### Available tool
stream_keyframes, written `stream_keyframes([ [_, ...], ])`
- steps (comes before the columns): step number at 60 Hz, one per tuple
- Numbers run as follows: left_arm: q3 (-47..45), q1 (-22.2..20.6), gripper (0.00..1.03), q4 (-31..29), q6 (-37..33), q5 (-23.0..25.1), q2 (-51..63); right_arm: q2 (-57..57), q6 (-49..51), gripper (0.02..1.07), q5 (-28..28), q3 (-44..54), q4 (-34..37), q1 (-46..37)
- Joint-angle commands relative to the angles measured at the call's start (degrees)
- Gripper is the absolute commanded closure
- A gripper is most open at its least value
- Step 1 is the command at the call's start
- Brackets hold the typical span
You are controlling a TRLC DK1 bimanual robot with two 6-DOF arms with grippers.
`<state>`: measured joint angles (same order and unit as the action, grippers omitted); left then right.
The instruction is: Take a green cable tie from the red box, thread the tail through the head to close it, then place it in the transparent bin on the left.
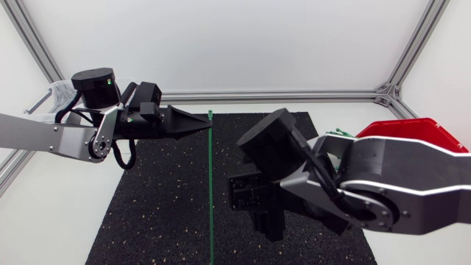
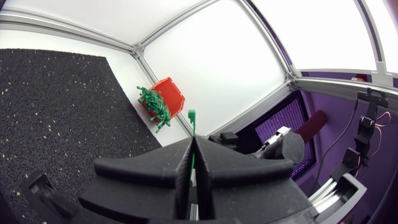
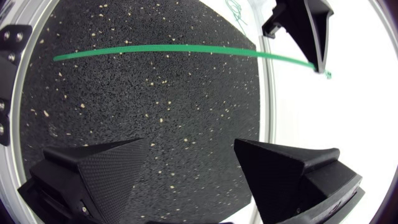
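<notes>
- Head view shows you the green cable tie [image 1: 210, 184] as one straight, unthreaded line. It runs from the left gripper [image 1: 208, 124] across the black mat [image 1: 162, 206] to the view's lower edge.
- The tie's small head pokes out just past the fingertips.
- In your left wrist view, that gripper's two wedge fingers are pressed together on the tie from both sides, with only a thin seam between them.
- The red box [image 1: 412, 129] sits at the table's far right, past the mat's edge and partly behind the right arm [image 1: 397, 184]. A tangled heap of green ties spills over its front lip.
- The transparent bin [image 1: 59, 96] is at the far left, mostly hidden behind the left arm [image 1: 66, 140]. You cannot tell what it holds.
- The left arm comes in from the left, its gripper pointing toward the table's middle.
- The right arm reaches in over the mat's right half.
- In the right wrist view, the right gripper [image 3: 191, 142] is spread wide and holds nothing, and the tie lies well ahead of its fingers.
</notes>
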<state>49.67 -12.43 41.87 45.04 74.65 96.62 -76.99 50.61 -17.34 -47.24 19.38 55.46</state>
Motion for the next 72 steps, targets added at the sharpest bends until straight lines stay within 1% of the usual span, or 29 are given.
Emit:
stream_keyframes([
  [1,1.7,0.2,1.00,0.1,2.3,1.0,1.0,2.7,9.6,0.07,-3.2,4.2,-5.0,2.8],
  [4,1.7,0.3,1.00,0.1,3.0,1.3,0.9,5.3,14.2,0.07,-3.6,6.6,-8.5,3.8],
  [10,2.0,0.7,1.00,0.0,4.4,1.4,0.9,8.0,25.5,0.07,-5.2,13.2,-23.2,5.7],
  [15,2.0,0.7,1.00,-0.2,5.0,1.4,1.7,7.0,32.2,0.06,-5.5,16.8,-31.2,6.1],
  [17,1.9,0.6,1.00,-0.3,5.4,1.4,2.3,6.0,36.6,0.06,-5.5,19.2,-37.4,6.0],
  [19,1.8,0.6,1.00,-0.3,5.8,1.5,2.6,5.3,41.1,0.06,-5.0,21.4,-43.5,5.9],
  [21,1.7,0.6,1.00,-0.4,6.1,1.4,3.0,4.5,43.6,0.06,-4.2,22.8,-47.5,6.0],
  [27,1.9,0.7,1.00,-0.6,8.9,1.5,5.0,3.3,50.0,0.06,0.6,26.2,-54.4,5.8],
  [30,2.2,0.8,1.00,-3.3,9.4,1.4,5.6,3.3,51.9,0.06,2.1,27.1,-56.0,5.8],
  [36,3.0,1.0,1.00,-8.6,9.3,1.5,6.5,1.2,55.3,0.07,5.0,27.6,-61.7,5.7],
  [39,3.8,1.4,1.00,-12.2,9.5,2.0,6.8,0.9,55.9,0.07,6.0,27.7,-62.4,5.6],
  [41,4.1,1.7,1.00,-13.5,9.5,2.2,7.0,1.1,56.7,0.07,7.3,28.0,-62.4,5.5],
  [49,4.8,2.6,1.00,-14.4,10.4,1.8,7.4,1.1,56.4,0.08,8.5,27.7,-63.3,6.9],
  [52,5.9,3.3,1.00,-14.9,10.6,1.7,8.1,0.7,56.3,0.12,8.4,27.6,-63.1,7.6],
  [53,6.2,3.5,1.00,-15.1,10.6,1.7,8.3,-0.1,56.4,0.12,7.4,27.0,-62.7,7.7],
  [55,6.9,3.6,1.00,-15.5,10.6,1.7,8.7,-2.2,56.4,0.12,4.4,26.2,-62.4,8.1],
  [59,8.2,4.0,1.00,-16.3,10.5,1.7,9.1,-3.3,55.6,0.12,4.6,26.3,-62.4,8.3],
  [63,9.1,4.3,1.00,-16.7,10.3,1.8,9.5,-4.1,54.4,0.07,4.5,26.2,-62.3,9.4],
  [66,10.0,4.7,1.00,-17.3,10.3,1.9,9.7,-4.8,53.8,0.07,4.5,25.9,-62.5,10.1],
  [69,11.1,5.2,1.00,-18.1,10.2,2.2,10.3,-4.9,53.5,0.07,6.5,26.1,-63.3,10.2],
  [72,11.7,6.0,1.00,-18.5,9.9,2.3,10.5,-6.1,53.5,0.07,9.8,26.9,-68.5,10.0],
])
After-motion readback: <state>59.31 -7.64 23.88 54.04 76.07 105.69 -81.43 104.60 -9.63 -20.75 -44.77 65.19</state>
